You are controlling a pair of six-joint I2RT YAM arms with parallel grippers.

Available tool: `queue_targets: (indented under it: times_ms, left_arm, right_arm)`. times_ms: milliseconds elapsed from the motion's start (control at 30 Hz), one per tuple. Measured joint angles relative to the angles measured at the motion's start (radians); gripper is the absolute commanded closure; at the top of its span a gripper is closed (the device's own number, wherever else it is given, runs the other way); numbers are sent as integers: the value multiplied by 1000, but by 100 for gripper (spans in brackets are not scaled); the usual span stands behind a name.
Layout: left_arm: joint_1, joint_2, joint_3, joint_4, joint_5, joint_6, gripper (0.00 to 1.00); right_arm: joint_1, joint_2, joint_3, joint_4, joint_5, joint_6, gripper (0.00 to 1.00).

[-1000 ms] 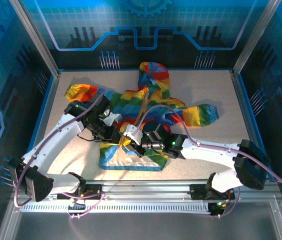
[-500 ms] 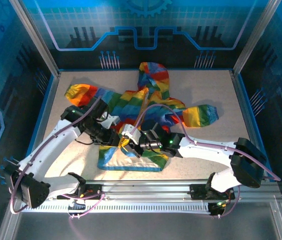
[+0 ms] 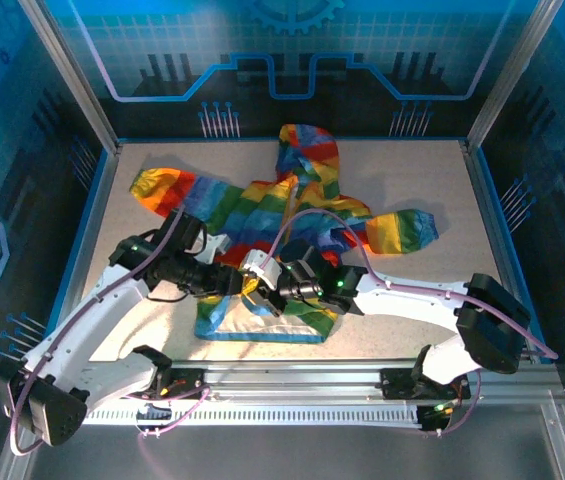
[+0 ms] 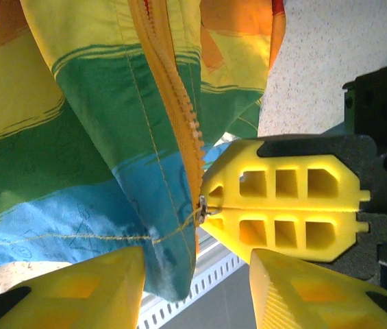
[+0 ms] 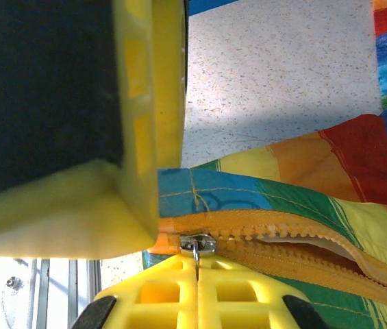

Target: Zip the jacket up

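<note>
From above, the jacket (image 3: 262, 215) is seen spread on the table (image 3: 442, 180). Its hood is turned toward the far edge and one sleeve is laid out to each side. Pale lining (image 3: 262, 320) is shown at the near hem. The left gripper (image 3: 234, 284) and the right gripper (image 3: 260, 291) are brought just beside each other at that hem, at the foot of the zipper (image 3: 289, 205).

In the left wrist view, the left gripper's fingers (image 4: 77, 291) are held spread. The blue hem is hung between them and is touched by the finger on the picture's left. Just beyond, the right gripper (image 4: 210, 205) is pressed together on the pull (image 4: 203, 204) at the bottom of the orange teeth.

In the right wrist view, the pull (image 5: 194, 242) is pinched in the right gripper (image 5: 196, 271). The zipper (image 5: 282, 250) is run off to the right, its two sides parted over pale lining. The blue hem corner is butted against a yellow finger of the left gripper (image 5: 145, 137).
</note>
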Motion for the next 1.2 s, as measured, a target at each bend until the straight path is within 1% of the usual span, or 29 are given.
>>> queue_targets:
  times_ms: [100,200,367,600,800,1000,1200]
  left_arm:
    - [2,-8,-29,33,3,-30,59]
    - [2,-8,-44,44,6,-53,69]
    - [2,-8,-44,55,13,-72,84]
    - [3,-8,-44,53,13,-71,100]
    - [3,5,-32,30,13,-40,100]
    - [3,74,77,-58,-9,25,100]
    - [3,79,120,-103,-21,72,100]
  right_arm:
    - [0,8,0,0,0,1,100]
    - [0,14,0,0,0,4,100]
    - [0,19,0,0,0,4,100]
    - [0,38,21,-20,0,8,100]
    - [0,49,46,-52,-7,8,100]
    - [-1,49,61,-50,-3,10,100]
    - [-8,49,64,-32,-17,47,100]
